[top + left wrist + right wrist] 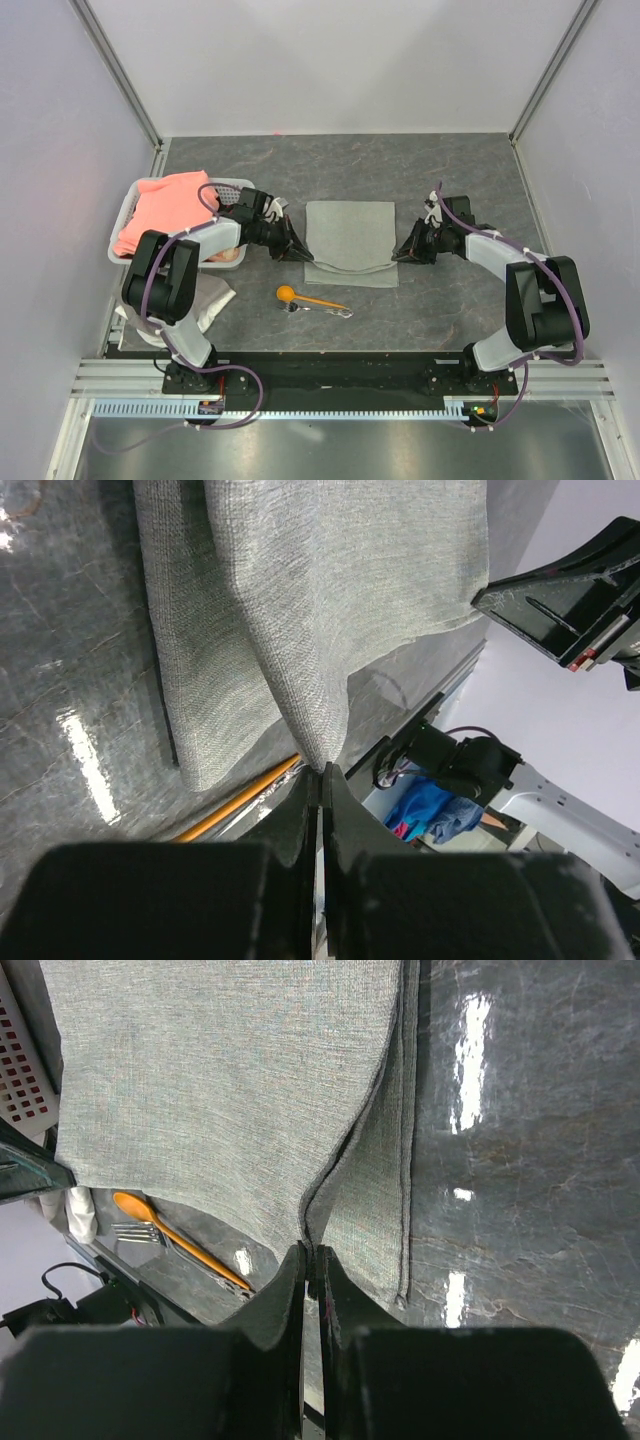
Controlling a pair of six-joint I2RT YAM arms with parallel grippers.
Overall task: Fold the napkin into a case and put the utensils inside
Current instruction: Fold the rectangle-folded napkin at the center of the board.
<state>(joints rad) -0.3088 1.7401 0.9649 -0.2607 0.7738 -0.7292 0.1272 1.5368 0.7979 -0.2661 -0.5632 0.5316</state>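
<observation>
The light grey napkin (350,235) lies flat in the middle of the table, with its near edge raised off the top layer. My left gripper (303,255) is shut on the napkin's near-left corner (323,772), and the cloth (300,600) hangs slack from its tips. My right gripper (400,256) is shut on the near-right corner (312,1253), with the napkin (220,1080) spreading away from it. The orange spoon (312,299) (170,1232) and the silvery fork (335,311) (130,1232) lie together on the table just in front of the napkin. No case shape shows.
A white plastic basket (125,215) holding a salmon-pink cloth (165,205) stands at the left behind my left arm. A whitish rag (215,300) lies beside that arm's base. Enclosure walls and posts ring the dark table.
</observation>
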